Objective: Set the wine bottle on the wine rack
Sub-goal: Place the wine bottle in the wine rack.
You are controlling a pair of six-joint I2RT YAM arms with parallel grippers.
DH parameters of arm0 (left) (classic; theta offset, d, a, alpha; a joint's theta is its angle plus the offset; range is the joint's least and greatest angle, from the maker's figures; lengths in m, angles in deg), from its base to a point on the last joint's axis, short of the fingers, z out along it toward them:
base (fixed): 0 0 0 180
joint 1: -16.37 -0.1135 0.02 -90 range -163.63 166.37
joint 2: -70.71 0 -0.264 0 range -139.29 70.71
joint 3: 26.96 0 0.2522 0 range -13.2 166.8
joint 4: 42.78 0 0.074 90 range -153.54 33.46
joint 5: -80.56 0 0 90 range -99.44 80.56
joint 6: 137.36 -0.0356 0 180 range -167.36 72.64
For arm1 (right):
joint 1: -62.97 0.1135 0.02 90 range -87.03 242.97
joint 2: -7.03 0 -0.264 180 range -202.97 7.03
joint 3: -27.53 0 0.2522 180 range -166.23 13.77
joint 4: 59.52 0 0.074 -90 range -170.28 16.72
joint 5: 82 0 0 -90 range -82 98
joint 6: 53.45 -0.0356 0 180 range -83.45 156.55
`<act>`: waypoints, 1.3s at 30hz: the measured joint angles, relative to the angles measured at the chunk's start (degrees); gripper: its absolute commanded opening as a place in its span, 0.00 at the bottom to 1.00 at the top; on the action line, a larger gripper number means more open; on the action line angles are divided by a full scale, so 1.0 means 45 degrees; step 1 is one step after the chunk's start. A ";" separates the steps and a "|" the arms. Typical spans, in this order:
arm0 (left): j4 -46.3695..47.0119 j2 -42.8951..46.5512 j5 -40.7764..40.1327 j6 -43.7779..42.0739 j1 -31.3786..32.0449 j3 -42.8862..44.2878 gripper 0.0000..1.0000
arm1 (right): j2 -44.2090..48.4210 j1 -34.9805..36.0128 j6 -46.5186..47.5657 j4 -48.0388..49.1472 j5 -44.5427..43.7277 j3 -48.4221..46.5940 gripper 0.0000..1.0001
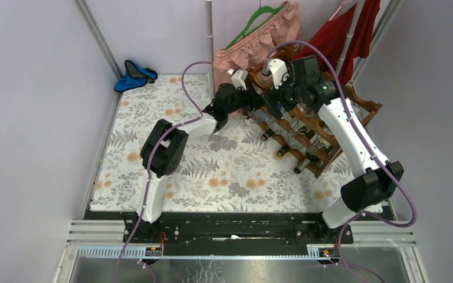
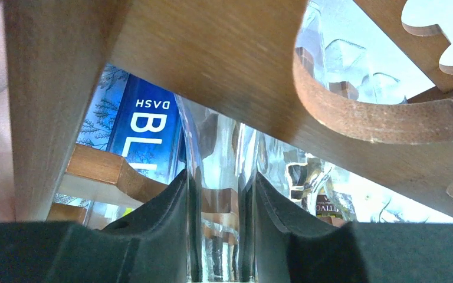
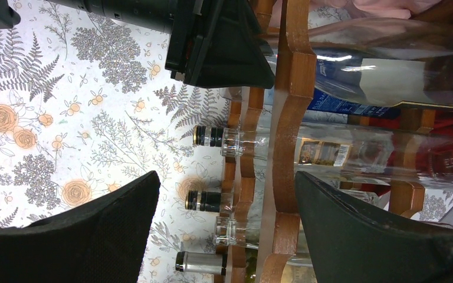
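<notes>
Top external view: a tablecloth (image 1: 242, 177), white with grey ferns and orange flowers, covers the work surface. Pale lilac walls (image 1: 29, 118) and metal posts (image 1: 100, 41) close it in. At its 11 o'clock corner lies a blue item (image 1: 133, 75), too small to identify. From 12 to 1 o'clock, behind the surface, a pink garment (image 1: 259, 38) hangs on a green hanger (image 1: 259, 17) beside a red garment (image 1: 345, 35). The wine rack (image 1: 312, 127) stands at 2 o'clock. It is reddish-brown and set at a slant, with stored bottles (image 1: 283, 152) lying in its tiers, necks pointing toward 8 o'clock. Both arms reach to the rack's far-left end, where they crowd together and hide their own fingers.

The left wrist view supplies what is hidden there. The left gripper (image 2: 221, 236) is clenched on the neck of the wine bottle (image 2: 221, 171), which is clear glass, with a pad pressed to each side. The bottle runs away from the camera beneath a scalloped rail of the rack. At 9 o'clock behind it lies a blue-labelled bottle (image 2: 144, 130).

The right wrist view shows the right gripper (image 3: 227, 177) released and spread wide, with a wavy rail of the rack seen between its fingers (image 3: 112, 236). Here too the capped necks of the stored bottles show as a row, poking out over the tablecloth. The left gripper's black fingers also appear here, at 12 o'clock, up against the rack.
</notes>
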 measured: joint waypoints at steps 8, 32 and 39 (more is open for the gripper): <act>-0.0019 0.0296 -0.0554 -0.0214 0.0049 -0.0350 0.51 | 0.0015 0.0000 0.0005 -0.0005 0.0024 0.0005 0.92; -0.0311 0.0690 -0.1632 -0.0549 -0.0039 -0.0510 0.62 | 0.0141 -0.0039 0.0005 -0.0010 0.0306 0.0034 0.92; -0.0568 0.1671 -0.2045 -0.0612 -0.0039 -0.1156 0.72 | 0.0335 -0.0039 0.0024 -0.0015 0.0335 0.0049 0.95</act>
